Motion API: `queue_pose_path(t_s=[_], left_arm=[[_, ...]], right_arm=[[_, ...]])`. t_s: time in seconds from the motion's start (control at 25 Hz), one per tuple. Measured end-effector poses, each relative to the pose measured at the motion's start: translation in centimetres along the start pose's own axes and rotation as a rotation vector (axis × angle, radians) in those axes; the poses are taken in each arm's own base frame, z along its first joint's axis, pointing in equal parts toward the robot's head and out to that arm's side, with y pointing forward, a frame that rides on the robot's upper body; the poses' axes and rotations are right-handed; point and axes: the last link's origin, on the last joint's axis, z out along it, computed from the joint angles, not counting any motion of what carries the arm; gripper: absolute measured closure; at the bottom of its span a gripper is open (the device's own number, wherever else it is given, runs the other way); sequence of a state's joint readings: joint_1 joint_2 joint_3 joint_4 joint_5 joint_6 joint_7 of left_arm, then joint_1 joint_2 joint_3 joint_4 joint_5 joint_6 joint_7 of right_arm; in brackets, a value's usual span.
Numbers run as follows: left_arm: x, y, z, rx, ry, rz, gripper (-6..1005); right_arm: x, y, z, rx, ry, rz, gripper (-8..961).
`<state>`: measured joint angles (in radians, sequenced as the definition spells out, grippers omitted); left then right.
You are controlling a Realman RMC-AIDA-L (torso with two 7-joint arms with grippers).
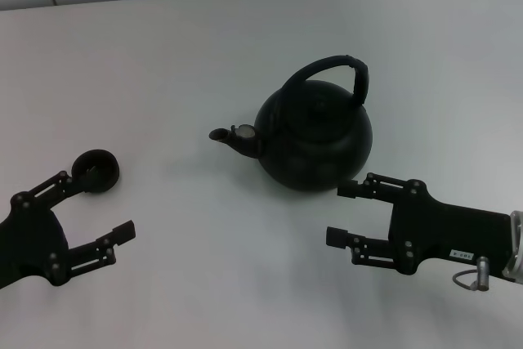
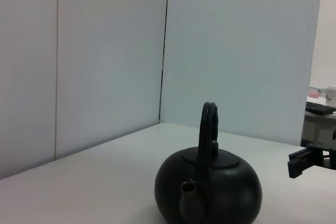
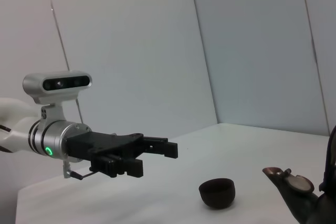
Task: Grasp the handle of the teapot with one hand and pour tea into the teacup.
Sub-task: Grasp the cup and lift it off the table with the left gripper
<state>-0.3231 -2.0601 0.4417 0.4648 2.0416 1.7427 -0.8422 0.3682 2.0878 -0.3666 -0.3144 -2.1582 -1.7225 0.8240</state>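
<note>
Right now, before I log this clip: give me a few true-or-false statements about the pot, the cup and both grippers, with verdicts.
1. The teapot stands upright on the table. True.
2. The right gripper is clamped on the handle. False: it is open, beside the pot, holding nothing.
3. The spout points toward the teacup side. True.
4. The teacup sits in the left gripper. False: it rests on the table by one open finger.
</note>
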Motion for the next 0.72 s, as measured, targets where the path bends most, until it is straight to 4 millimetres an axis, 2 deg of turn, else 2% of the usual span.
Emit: queue_pose_path(t_s=[0.44, 0.72], left_arm=[[0.0, -0.2, 0.2, 0.004, -0.005, -0.007, 139], [-0.4, -1.3, -0.6, 0.182, 0.054, -0.006, 139]], right_arm=[[0.0, -0.1, 0.1, 0.003, 0.004, -0.003, 224], [-0.2, -0.4, 0.3, -0.001, 0.005, -0.010, 223]])
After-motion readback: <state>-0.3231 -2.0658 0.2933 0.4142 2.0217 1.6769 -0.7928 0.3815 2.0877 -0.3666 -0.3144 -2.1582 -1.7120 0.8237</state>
